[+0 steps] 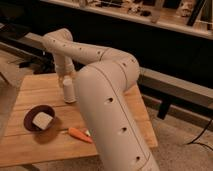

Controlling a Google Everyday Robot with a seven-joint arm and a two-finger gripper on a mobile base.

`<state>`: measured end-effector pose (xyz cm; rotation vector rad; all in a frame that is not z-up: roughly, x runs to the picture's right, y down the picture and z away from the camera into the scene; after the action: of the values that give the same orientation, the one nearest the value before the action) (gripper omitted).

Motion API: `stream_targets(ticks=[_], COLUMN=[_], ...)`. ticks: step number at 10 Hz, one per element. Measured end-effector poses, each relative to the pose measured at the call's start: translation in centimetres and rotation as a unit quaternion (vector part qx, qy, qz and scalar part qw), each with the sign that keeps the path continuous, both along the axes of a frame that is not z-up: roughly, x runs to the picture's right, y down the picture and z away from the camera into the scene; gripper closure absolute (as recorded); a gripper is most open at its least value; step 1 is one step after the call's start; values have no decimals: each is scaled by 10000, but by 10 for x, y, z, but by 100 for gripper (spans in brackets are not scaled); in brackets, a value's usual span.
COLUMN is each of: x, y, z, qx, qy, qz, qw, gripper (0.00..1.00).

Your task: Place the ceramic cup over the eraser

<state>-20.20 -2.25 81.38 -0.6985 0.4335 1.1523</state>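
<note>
Table: wooden slats, under everything here. Far left on it is a dark bowl with a beige block lying inside.

Next right, towards the back of the table, the gripper points straight down from the wrist, right above a white upright thing. I take that thing for the cup, though it could be a bottle. Its top end is at the gripper, but can't tell whether it is standing or hanging. Can't tell whether the gripper is apart, together or clamped on it, since the contact is not readable.

Front of that, well apart from the cup, an orange carrot piece lies flat near the table's front edge, with a small pale bit at its right end.

Right half of the view is the big white arm, which blocks much of the table.

The eraser is not visible, probably behind the arm. No target to aim at yet.

Handling, as a judgement:
- Ceramic is rigid, with moderate weight for its size.
- A glazed surface is slippery, and it would chip or crack if dropped or knocked on the wood.
- Tapered walls mean a side pinch may slide towards the narrow end.
- Best hold is across the body at mid-height, squarely, with firm but not crushing force.
- It must end mouth-down over the eraser.
</note>
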Motion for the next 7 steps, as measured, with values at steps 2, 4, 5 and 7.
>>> stream_targets(ticks=[2, 4, 5, 7], x=[5, 7, 8, 7], y=[7, 9, 8, 7], z=[6, 10, 13, 16], qx=[-44, -43, 17, 112], qy=[12, 2, -35, -96], qz=[46, 91, 88, 50], qw=[10000, 9999, 10000, 9999], gripper=[100, 100, 98, 86])
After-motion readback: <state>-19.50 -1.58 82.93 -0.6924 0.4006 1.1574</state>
